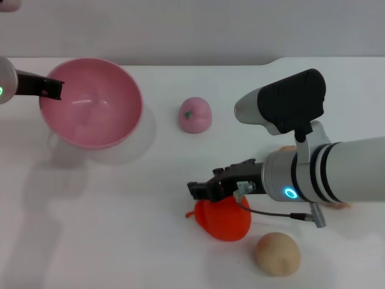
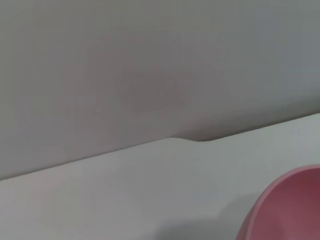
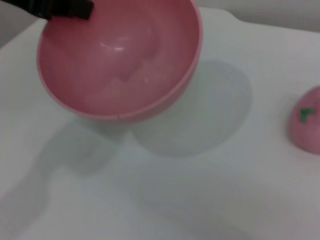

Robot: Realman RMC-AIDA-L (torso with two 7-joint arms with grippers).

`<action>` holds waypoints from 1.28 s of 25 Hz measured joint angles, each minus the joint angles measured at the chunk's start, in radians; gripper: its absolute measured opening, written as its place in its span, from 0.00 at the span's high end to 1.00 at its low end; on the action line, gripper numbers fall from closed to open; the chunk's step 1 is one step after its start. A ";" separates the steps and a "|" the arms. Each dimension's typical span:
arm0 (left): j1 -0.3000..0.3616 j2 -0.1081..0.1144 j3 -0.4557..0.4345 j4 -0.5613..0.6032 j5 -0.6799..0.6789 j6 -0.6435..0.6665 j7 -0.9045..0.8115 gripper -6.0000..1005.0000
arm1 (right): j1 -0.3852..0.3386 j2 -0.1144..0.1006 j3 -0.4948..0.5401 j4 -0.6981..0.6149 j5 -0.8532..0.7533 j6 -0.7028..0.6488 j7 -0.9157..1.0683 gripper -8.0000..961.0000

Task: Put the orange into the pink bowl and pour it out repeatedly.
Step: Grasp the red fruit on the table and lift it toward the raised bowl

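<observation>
The pink bowl point(image 1: 96, 120) hangs tilted above the table at the far left, with a shadow beneath it. My left gripper point(image 1: 54, 90) is shut on its left rim. The bowl point(image 3: 120, 60) is empty inside in the right wrist view, where the left gripper point(image 3: 60, 7) shows at its rim. Only an edge of the bowl point(image 2: 290, 205) shows in the left wrist view. The orange point(image 1: 225, 220) lies on the table at the near middle. My right gripper point(image 1: 201, 191) is directly over the orange's top and covers part of it.
A small pale pink fruit with a green spot point(image 1: 195, 114) point(image 3: 307, 122) sits on the table between the bowl and the right arm. A beige ball point(image 1: 277, 253) lies just right of the orange, near the front edge. A grey wall runs behind the table.
</observation>
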 joint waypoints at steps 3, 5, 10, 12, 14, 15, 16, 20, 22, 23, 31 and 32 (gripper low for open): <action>-0.014 0.000 -0.002 -0.013 -0.002 0.007 0.005 0.95 | 0.001 0.000 -0.005 0.006 -0.044 0.004 0.040 0.36; -0.020 0.000 -0.002 -0.016 -0.003 0.009 0.005 0.95 | 0.004 0.000 -0.007 0.014 -0.052 0.005 0.052 0.36; -0.029 0.000 0.001 -0.017 -0.006 0.012 0.005 0.95 | 0.009 0.000 -0.010 0.025 -0.053 0.007 0.053 0.38; -0.029 0.000 0.003 -0.017 -0.007 0.012 0.005 0.95 | 0.010 0.000 -0.010 0.028 -0.052 0.007 0.053 0.39; -0.029 0.000 0.006 -0.017 -0.007 0.012 0.006 0.95 | 0.015 0.000 -0.011 0.038 -0.049 0.010 0.058 0.40; -0.029 0.000 0.006 -0.017 -0.007 0.011 0.006 0.95 | 0.020 0.000 -0.012 0.046 -0.048 0.013 0.063 0.41; -0.029 0.000 0.006 -0.017 -0.007 0.011 0.006 0.95 | 0.024 0.000 -0.015 0.053 -0.048 0.014 0.067 0.42; -0.031 0.000 0.007 -0.017 -0.007 0.008 0.006 0.95 | 0.035 0.000 -0.026 0.080 -0.047 0.016 0.082 0.44; -0.032 0.000 0.007 -0.017 -0.007 0.009 0.006 0.95 | 0.036 0.000 -0.026 0.085 -0.048 0.014 0.091 0.45; -0.033 0.000 0.007 -0.017 -0.007 0.011 0.006 0.95 | 0.036 0.000 -0.026 0.085 -0.050 0.014 0.098 0.46; -0.039 0.000 0.000 -0.016 -0.006 0.012 0.019 0.95 | 0.047 -0.005 -0.018 0.076 -0.065 0.030 0.088 0.51; -0.039 0.000 0.000 -0.016 -0.006 0.012 0.019 0.95 | 0.048 -0.005 -0.018 0.076 -0.066 0.030 0.083 0.51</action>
